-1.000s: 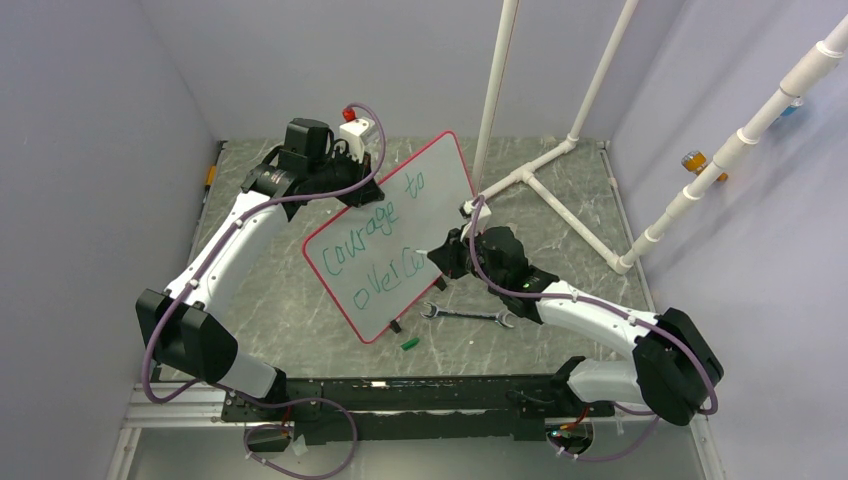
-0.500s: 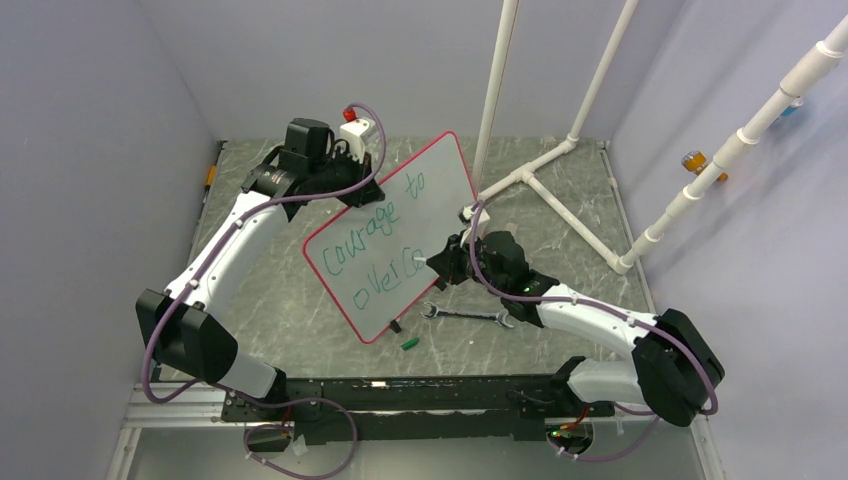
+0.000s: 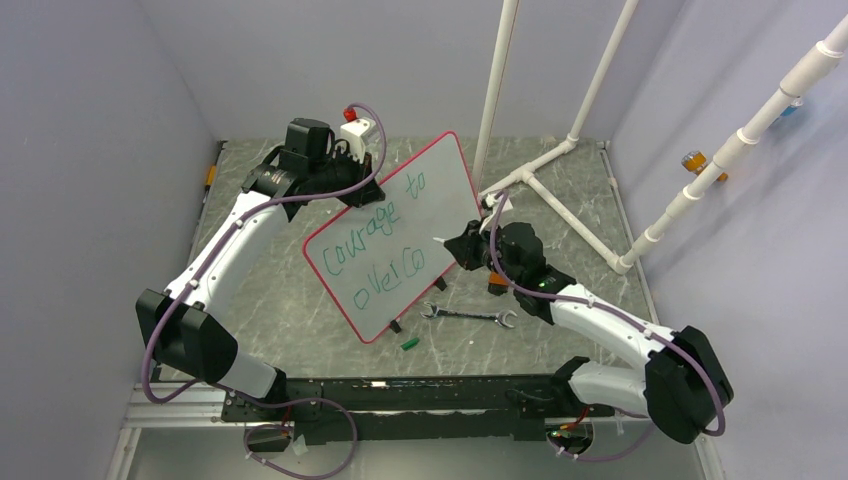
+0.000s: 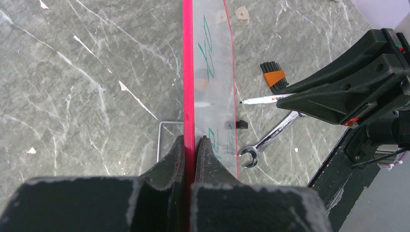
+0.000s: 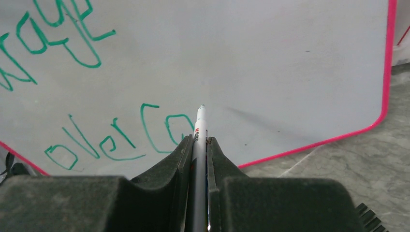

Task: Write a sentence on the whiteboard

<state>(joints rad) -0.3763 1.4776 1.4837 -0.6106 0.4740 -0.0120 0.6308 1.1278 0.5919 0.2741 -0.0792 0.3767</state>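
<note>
Gripping a white marker (image 5: 199, 123) pointed at slanted green lettering (image 5: 111, 137) "Courage to overCo", my right claw (image 5: 198, 140) faces the red-rimmed whiteboard (image 3: 440, 200) my left claw (image 4: 189, 140) clamps.

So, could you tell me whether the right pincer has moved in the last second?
Yes. The right pincer, holding the marker, has pulled back rightward off the whiteboard, from above the wrench's left end toward its middle.

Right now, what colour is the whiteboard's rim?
The rim of the whiteboard is bright pinkish red; the right wrist view shows it best.
</note>
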